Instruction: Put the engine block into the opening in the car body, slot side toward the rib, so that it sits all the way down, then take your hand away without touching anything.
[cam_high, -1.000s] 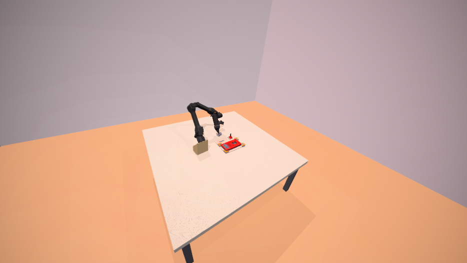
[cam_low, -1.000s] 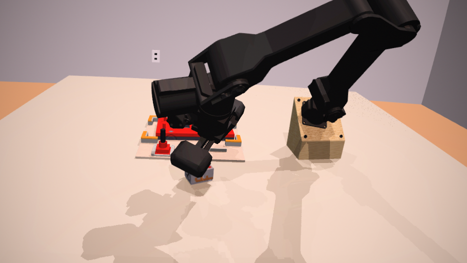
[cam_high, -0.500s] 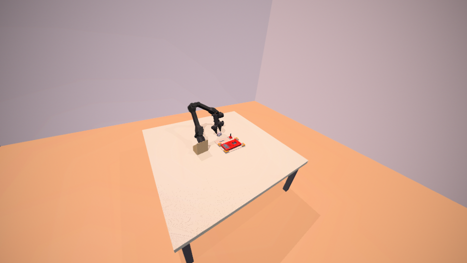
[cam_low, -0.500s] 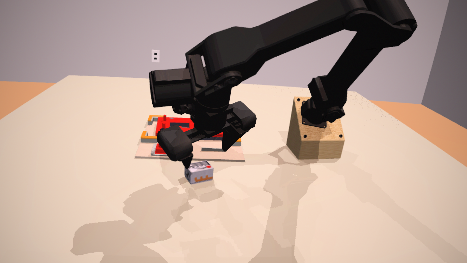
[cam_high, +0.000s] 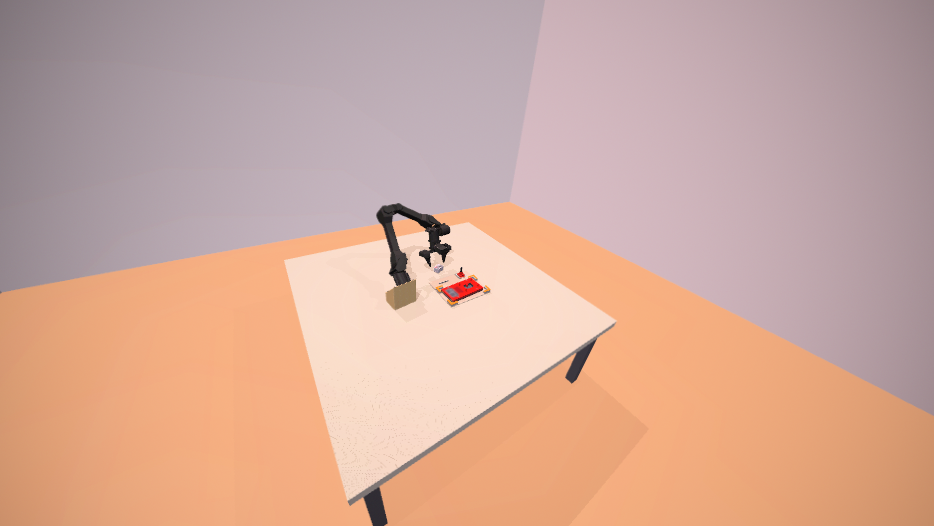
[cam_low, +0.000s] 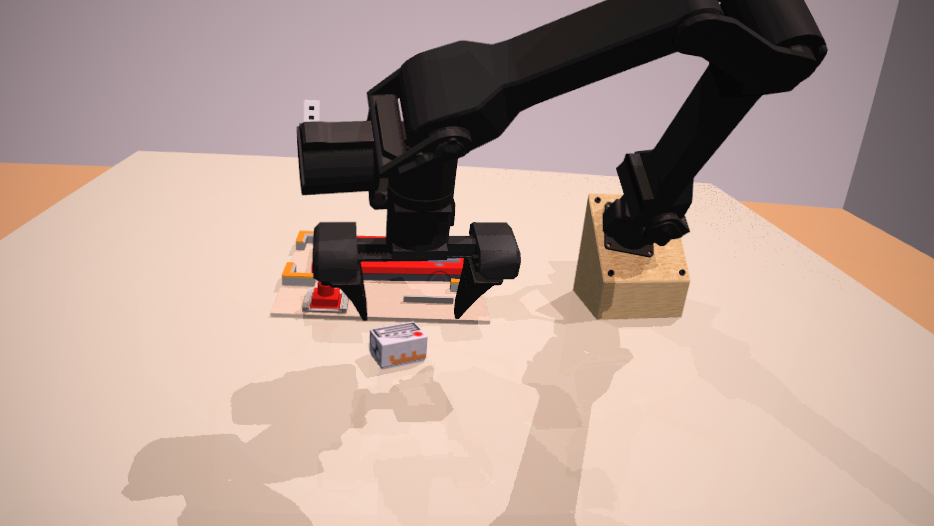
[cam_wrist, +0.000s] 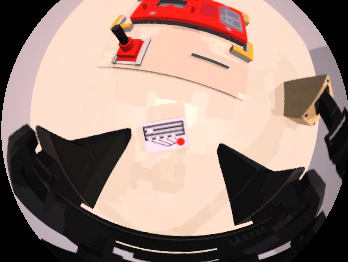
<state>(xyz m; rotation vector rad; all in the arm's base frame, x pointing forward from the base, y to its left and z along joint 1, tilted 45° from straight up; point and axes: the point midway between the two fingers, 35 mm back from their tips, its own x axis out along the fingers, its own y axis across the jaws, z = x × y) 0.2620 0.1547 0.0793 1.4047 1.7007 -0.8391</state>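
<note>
Above the table (cam_high: 392, 365) (cam_low: 163, 261) (cam_wrist: 165, 200), the pincer (cam_high: 436, 262) (cam_low: 410, 318) (cam_wrist: 175, 140) gapes wide, 2 fingers gripping nothing.

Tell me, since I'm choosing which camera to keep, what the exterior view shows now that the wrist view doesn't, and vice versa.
Exterior only: the wall outlet and the engine block's orange-marked side.
Wrist only: the dark opening in the red car body.
Both: the engine block, the open gripper and the wooden block.

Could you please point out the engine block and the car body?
Engine block (cam_high: 438, 268) (cam_low: 398, 346) (cam_wrist: 164, 135): top, exterior and wrist views; its body.
Car body (cam_high: 459, 292) (cam_low: 411, 267) (cam_wrist: 197, 14): same views; its red surface.
</note>
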